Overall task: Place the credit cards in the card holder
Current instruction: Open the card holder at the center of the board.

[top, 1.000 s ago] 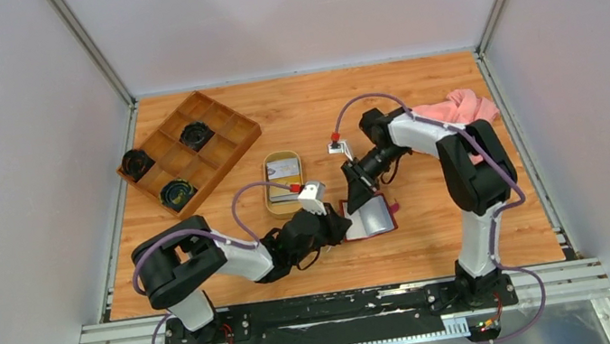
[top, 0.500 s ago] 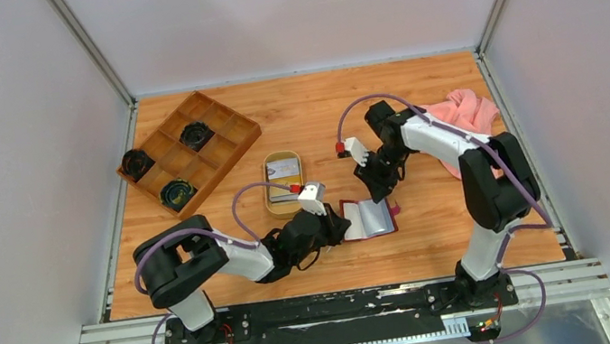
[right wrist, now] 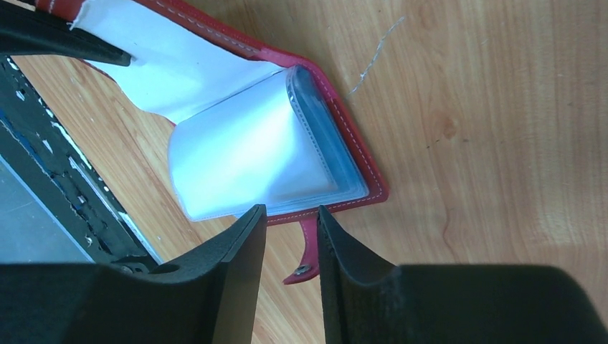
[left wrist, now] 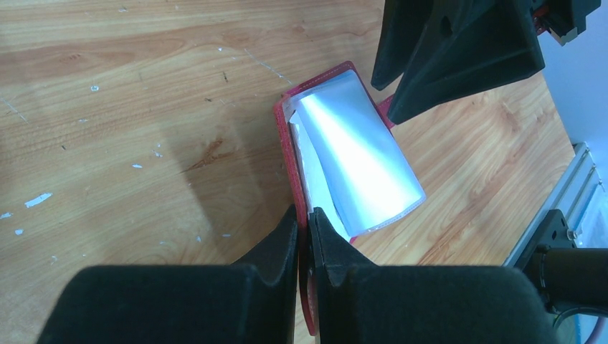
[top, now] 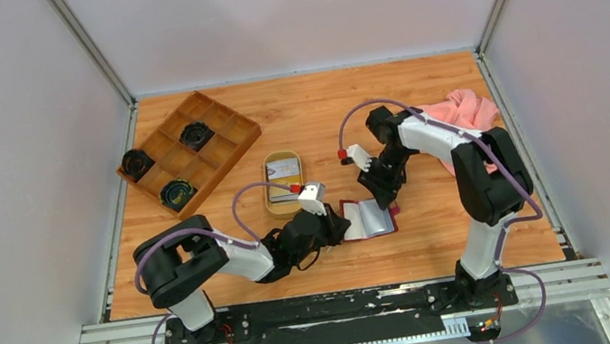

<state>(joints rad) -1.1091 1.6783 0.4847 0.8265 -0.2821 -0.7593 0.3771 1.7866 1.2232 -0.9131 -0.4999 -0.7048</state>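
card holder lies open: red cover, pale sleeves.

- left arm: folded low over the worktop, forearm reaching rightward.
- left gripper: fingers pinched together on the cover edge of the card holder.
- right arm: elbow raised, wrist angled down-left.
- right gripper: pointing downward, fingers narrowly parted.

The left gripper is pinched on the near red edge of the card holder, its jaws almost meeting. The holder lies open on the wooden table, stretching away from the claw and to its right, with pale glossy sleeves bulging up. Beyond the claw, over the holder's far end, hang the black fingers of the right gripper.
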